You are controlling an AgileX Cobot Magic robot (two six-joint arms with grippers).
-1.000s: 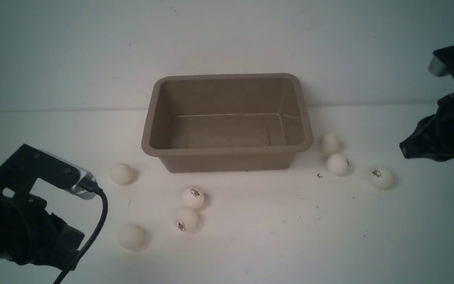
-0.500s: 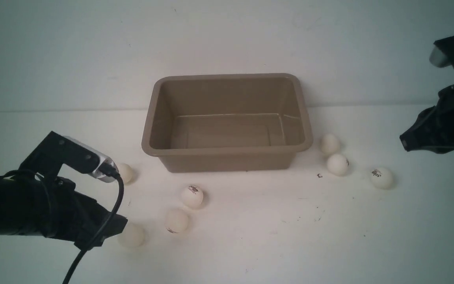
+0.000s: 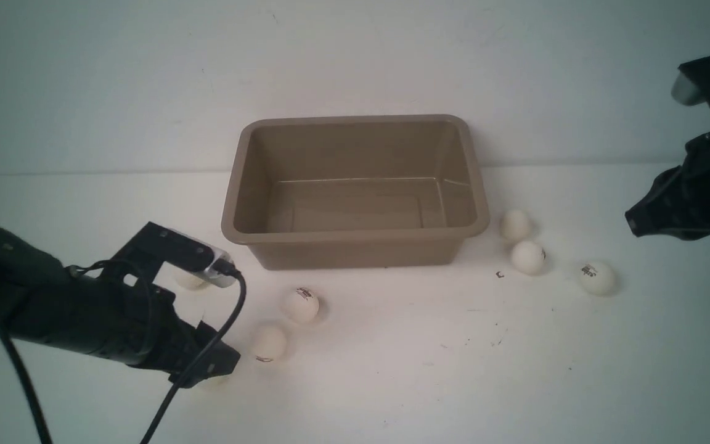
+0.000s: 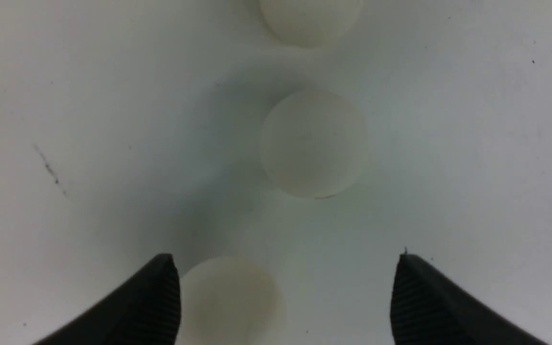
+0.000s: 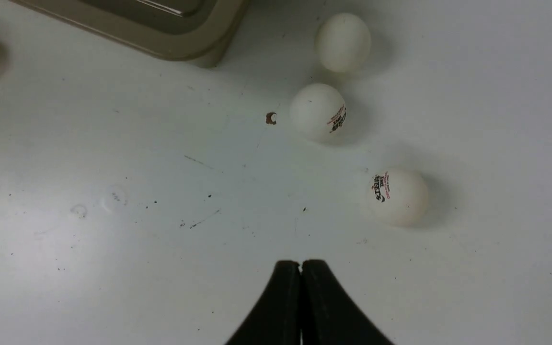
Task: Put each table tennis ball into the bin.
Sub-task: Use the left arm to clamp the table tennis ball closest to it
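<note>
Since 0.5 s ago: the left arm has swung in toward the table's middle, and the ball nearest its tip has rolled a little left. The right arm is as it was.

Front view. The left gripper [image 3: 210, 364] sits low over the table [image 3: 392, 382]; how far open it is cannot be told from here. The arm lies nearly level, reaching in from the left edge, with a black cable [image 3: 232, 320] looping off the wrist. One ball [image 3: 269, 343] lies just right of the gripper tip and a logo ball [image 3: 301, 304] is beyond it. A half-hidden ball [image 3: 187, 282] sits behind the wrist. The right gripper [image 3: 635, 225] hangs above the table's right side, pointing down and left. The bin [image 3: 355, 237] stands mid-table, its floor bare. Three right-hand balls [image 3: 527, 257] lie on the table beside it.

Left wrist view. The jaws are spread wide, holding nothing. A close ball [image 4: 228, 297] is just inside one finger [image 4: 156, 297]; I cannot tell if they touch. Two more balls lie ahead.

Right wrist view. The fingers [image 5: 281, 306] are pressed together and empty, above bare table. Three balls lie ahead, near the bin corner
</note>
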